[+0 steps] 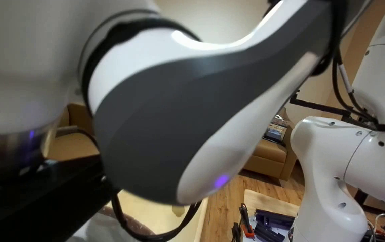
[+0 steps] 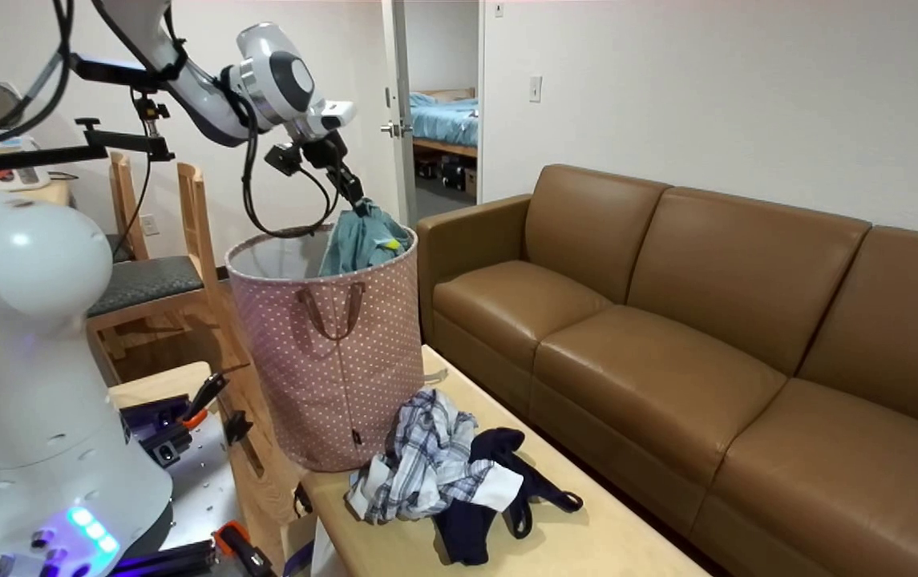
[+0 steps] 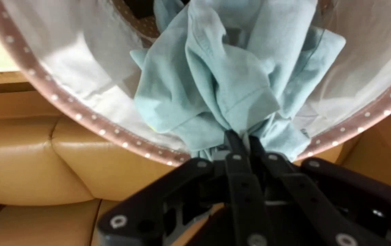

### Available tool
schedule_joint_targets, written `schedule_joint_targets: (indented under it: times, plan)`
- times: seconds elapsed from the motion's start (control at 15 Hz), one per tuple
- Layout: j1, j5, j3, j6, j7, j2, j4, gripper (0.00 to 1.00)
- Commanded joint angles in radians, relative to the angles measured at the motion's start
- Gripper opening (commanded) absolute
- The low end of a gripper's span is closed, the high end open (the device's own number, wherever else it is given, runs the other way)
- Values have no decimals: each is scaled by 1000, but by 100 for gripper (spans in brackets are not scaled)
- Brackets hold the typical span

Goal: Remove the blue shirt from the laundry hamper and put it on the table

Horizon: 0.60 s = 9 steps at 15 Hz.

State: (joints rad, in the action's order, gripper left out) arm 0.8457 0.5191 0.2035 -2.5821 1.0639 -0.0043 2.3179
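1. Black two-fingered gripper (image 3: 243,136) pinches a fold of the limp, creased, pale blue shirt (image 2: 366,240), its fingers closed together on the cloth. The hold looks narrow, so a snag or a jerky lift could pull the fold free.

2. Leftmost in an exterior view, a tall, round laundry hamper (image 2: 306,385) of dusty-pink, white-dotted cloth covers the far end of the pale, yellowish wood table (image 2: 579,549), from its left corner to near its far corner; it seems to stand on the top. It looks light, so cloth caught inside could tip or drag it.

3. By the hamper's rim, a thin black cable (image 2: 290,235) loops low, touching or not I cannot tell; it could hook there if the gripper swings or dips.

4. Bunched above the rim at the hamper's right side, the shirt has its lower part inside; how much, I cannot tell. Too low a carry would likely leave a sleeve or hem hung up.

5. Just beside the hamper lie a crumpled, blue-and-white plaid garment (image 2: 426,465) and, partly under it, a strappy navy garment (image 2: 467,529), reaching toward the table's right edge. Lowering the shirt onto them may push something off.

6. Rightmost, a brown leather sofa (image 2: 667,344) runs along that edge; a wide release could drop swinging cloth there.
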Motion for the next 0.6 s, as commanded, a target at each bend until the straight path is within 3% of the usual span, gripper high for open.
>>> schedule_joint_targets:
  times: [0.0, 0.27, 0.4, 0.47, 0.53]
  plan:
    - [-162, -5, -209, 194, 6, -190, 33, 2]
    - [-323, -118, -375, 371, -64, -364, 23, 2]
    - [-373, -217, -408, 405, -166, -425, 15, 2]
    - [-421, -192, -462, 363, -113, -363, 2, 6]
    - [-438, -220, -470, 378, -147, -396, 1, 6]
